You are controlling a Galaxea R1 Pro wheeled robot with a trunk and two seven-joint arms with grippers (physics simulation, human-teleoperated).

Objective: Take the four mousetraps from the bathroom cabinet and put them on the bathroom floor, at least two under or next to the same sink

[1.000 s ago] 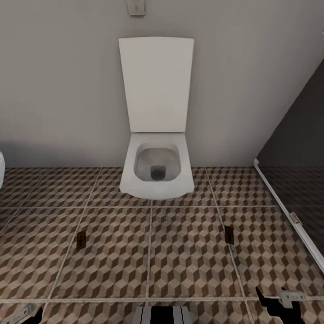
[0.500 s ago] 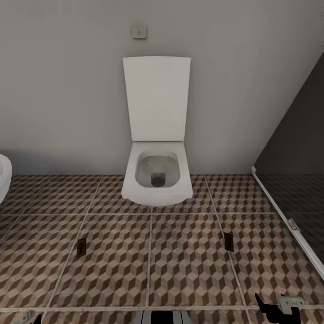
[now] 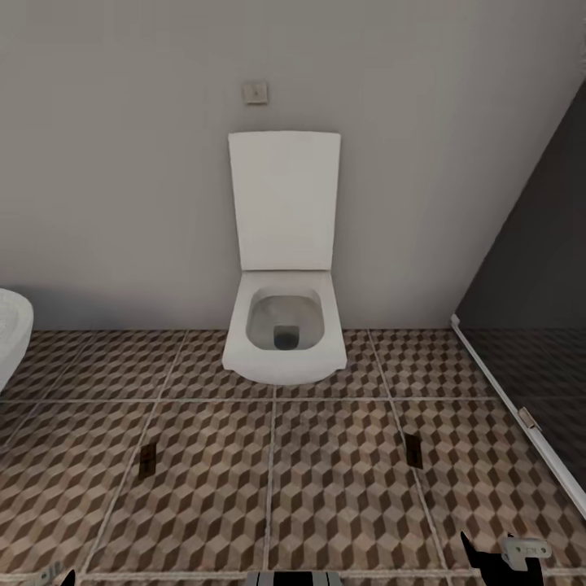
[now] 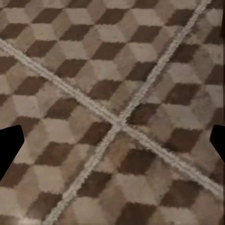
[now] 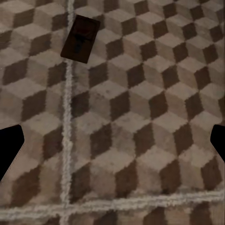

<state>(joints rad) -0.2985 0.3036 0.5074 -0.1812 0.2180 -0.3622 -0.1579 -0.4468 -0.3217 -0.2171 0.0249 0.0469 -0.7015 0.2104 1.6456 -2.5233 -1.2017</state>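
Note:
Two mousetraps lie flat on the cube-patterned bathroom floor in front of the toilet, one on the left and one on the right. The right wrist view has a dark mousetrap lying beside a grout line, ahead of my right gripper, which is open and empty. My left gripper is also open and empty, hanging over bare floor where two grout lines cross. In the head view the right gripper shows at the bottom right corner and a sliver of the left gripper at the bottom left. The cabinet is out of view.
A white toilet with its lid up stands against the grey wall, straight ahead. A dark glass shower panel with a white frame runs along the right. The rim of a white rounded fixture shows at the left edge.
The whole head view has shifted: the toilet and both mousetraps sit lower, more wall shows above, so the camera tilted up. Nothing on the floor has moved.

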